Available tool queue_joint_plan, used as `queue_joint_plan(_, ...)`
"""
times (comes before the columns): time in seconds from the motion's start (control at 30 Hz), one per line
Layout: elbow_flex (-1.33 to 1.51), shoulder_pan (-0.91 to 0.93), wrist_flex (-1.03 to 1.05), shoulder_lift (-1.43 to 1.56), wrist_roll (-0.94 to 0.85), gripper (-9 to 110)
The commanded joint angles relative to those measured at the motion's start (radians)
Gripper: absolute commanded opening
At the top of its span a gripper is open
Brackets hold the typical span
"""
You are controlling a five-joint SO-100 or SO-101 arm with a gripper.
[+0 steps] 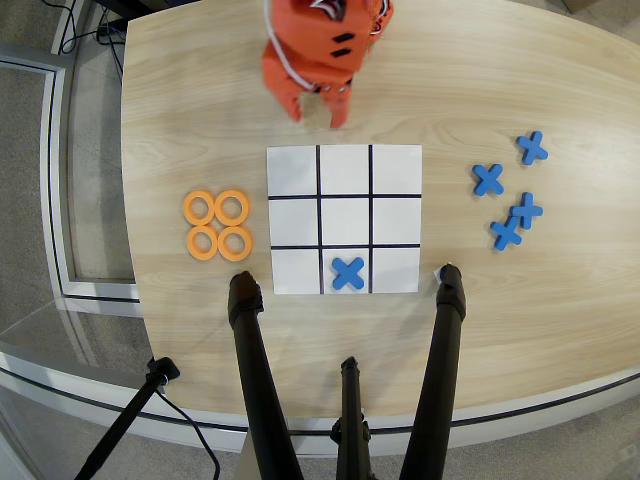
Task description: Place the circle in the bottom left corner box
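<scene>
Honestly, with my fingers (322, 108) empty, their gap opening, grabbing one orange ring (231, 208) could nudge its three touching neighbours and spoil the pick.

From the overhead view, the circle (231, 208) I am after is a flat orange ring with a round hole, lying flat on the wooden tabletop. It sits in a tight two-by-two cluster of four like rings, touching its neighbours, at nine o'clock from the paper grid and just beside its edge. The bottom left corner box (396, 169) is a bare white square cell bounded by black lines, at the grid's seven o'clock corner, close beside the rings.
</scene>
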Motion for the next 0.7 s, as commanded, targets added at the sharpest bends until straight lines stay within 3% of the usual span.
queue_joint_plan(0.0,-0.109,0.077,-0.181,-0.209,0.008,18)
queue_joint_plan(0.23,-0.149,0.19,-0.575,-0.58,-0.005,20)
queue_joint_plan(0.67,-0.434,0.255,-0.634,-0.974,-0.008,20)
